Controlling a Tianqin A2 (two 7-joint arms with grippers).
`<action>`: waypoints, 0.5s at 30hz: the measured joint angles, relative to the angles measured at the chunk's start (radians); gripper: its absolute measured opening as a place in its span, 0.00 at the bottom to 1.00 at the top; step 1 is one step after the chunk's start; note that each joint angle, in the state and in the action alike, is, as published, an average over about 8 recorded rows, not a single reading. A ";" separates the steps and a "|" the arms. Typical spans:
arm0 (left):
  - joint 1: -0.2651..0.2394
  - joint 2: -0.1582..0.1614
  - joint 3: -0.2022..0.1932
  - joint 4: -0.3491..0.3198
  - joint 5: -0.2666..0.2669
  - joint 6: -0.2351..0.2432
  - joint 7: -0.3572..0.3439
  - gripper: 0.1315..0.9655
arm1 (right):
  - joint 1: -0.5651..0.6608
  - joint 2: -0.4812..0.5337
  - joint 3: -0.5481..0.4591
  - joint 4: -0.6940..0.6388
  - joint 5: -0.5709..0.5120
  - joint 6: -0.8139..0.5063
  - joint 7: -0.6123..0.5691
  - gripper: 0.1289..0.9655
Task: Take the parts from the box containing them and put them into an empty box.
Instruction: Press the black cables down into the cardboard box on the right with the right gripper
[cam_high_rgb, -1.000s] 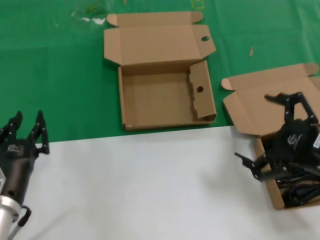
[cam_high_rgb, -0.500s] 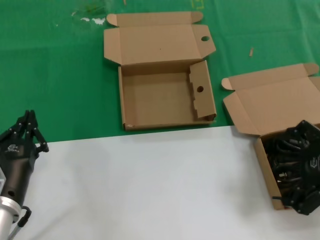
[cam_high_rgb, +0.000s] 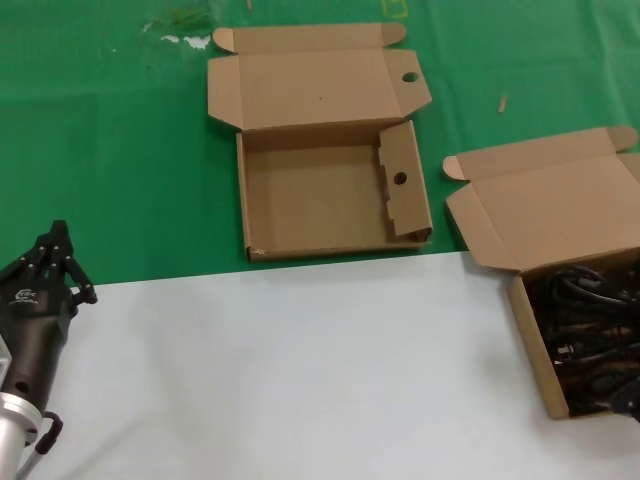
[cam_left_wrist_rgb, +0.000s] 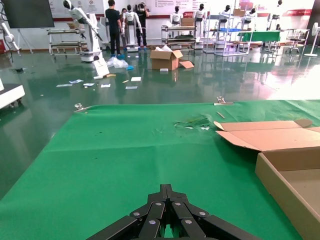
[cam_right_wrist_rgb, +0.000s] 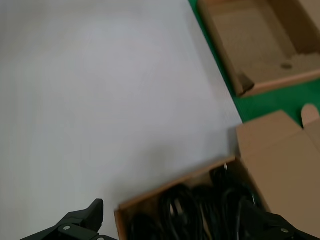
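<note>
Currently the right claw (cam_right_wrist_rgb: 170, 227) hangs spread wide just above the full box (cam_right_wrist_rgb: 280, 155), gripping nothing. Cables (cam_right_wrist_rgb: 200, 205) lie tangled directly beneath it; grabbing 1 loop could drag several out. Empty box (cam_high_rgb: 330, 195) sits well beyond the left claw (cam_high_rgb: 55, 262), which rests pinched together, arm held still above the table (cam_high_rgb: 300, 370).

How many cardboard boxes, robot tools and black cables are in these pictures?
Cardboard boxes: 2 on the table, the empty box and the full box, plus more in the background
Tools: 2, the left tool and the right tool
Black cables: tangled in the full box, too overlapped to count
Total: 4, cables and background boxes aside
</note>
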 joint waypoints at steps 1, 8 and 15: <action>0.000 0.000 0.000 0.000 0.000 0.000 0.000 0.01 | -0.002 -0.005 0.010 -0.008 -0.007 -0.014 -0.003 0.99; 0.000 0.000 0.000 0.000 0.000 0.000 0.000 0.01 | 0.012 -0.048 0.064 -0.064 -0.057 -0.108 -0.028 0.93; 0.000 0.000 0.000 0.000 0.000 0.000 0.000 0.01 | 0.042 -0.092 0.095 -0.115 -0.102 -0.178 -0.048 0.84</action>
